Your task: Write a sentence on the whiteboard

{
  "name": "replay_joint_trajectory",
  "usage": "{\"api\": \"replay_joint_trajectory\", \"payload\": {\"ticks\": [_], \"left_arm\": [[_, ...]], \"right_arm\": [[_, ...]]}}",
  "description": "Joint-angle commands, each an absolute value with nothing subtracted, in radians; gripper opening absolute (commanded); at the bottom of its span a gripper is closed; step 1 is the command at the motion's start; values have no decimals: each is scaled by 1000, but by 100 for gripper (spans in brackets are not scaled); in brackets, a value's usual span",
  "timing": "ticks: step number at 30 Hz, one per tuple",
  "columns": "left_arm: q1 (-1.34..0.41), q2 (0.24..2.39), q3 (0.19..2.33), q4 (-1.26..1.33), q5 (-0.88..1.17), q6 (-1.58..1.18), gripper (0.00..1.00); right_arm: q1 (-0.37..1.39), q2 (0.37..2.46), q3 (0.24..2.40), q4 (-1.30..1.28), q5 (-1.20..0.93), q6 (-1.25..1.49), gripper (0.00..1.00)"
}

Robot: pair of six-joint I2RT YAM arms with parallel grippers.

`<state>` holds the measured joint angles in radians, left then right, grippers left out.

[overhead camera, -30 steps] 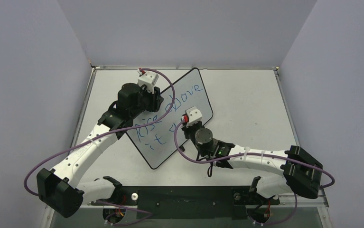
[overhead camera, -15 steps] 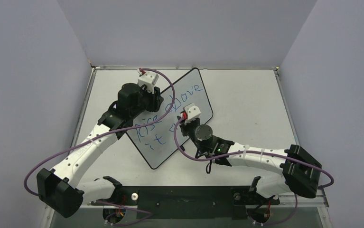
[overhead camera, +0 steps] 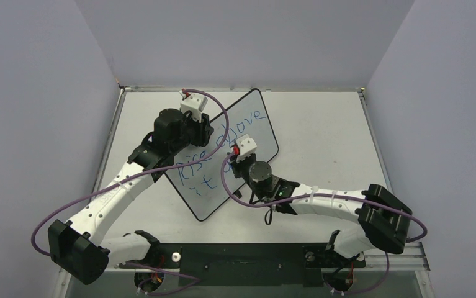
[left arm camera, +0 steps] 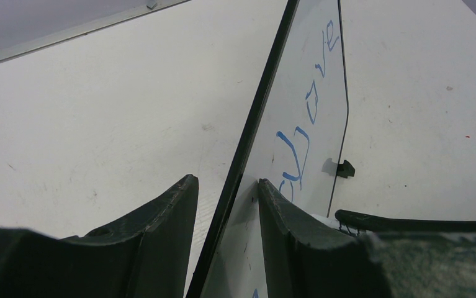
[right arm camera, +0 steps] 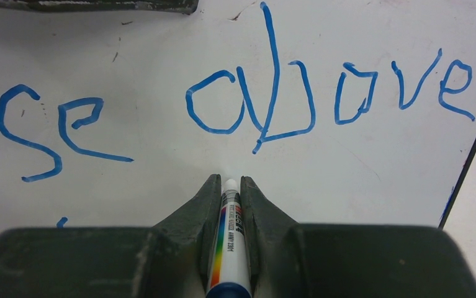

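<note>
Two fingers point(right arm camera: 201, 205) of our right gripper point(right arm camera: 229, 181) clench the marker point(right arm camera: 228, 248), its tip aimed lengthwise at the whiteboard point(right arm camera: 359, 167) just under "above".

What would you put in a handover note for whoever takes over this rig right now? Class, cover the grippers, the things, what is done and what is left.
Left gripper: jaws astride the whiteboard edge; firm grip unclear.
Right gripper: shut on the marker, tip at the whiteboard under "above"; contact unclear.
Whiteboard: stands on the table, between the arms.
Done: the sentence reads "Rise above", then "it" on line two; part of a next letter shows beside the right gripper.
Left: probably finishing line two.
</note>
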<state>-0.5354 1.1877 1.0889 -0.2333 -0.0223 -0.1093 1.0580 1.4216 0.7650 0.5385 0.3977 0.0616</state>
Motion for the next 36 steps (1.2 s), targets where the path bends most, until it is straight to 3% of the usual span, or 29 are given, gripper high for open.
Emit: {"api": "replay_joint_trajectory", "payload": {"ticks": [1, 36], "left_arm": [[-541, 1163, 1131, -133, -21, -101, 0], [-543, 1158, 1131, -132, -18, -104, 0]], "right_arm": [[1044, 1450, 802, 609, 385, 88, 0], [1052, 1486, 663, 646, 377, 187, 0]]}}
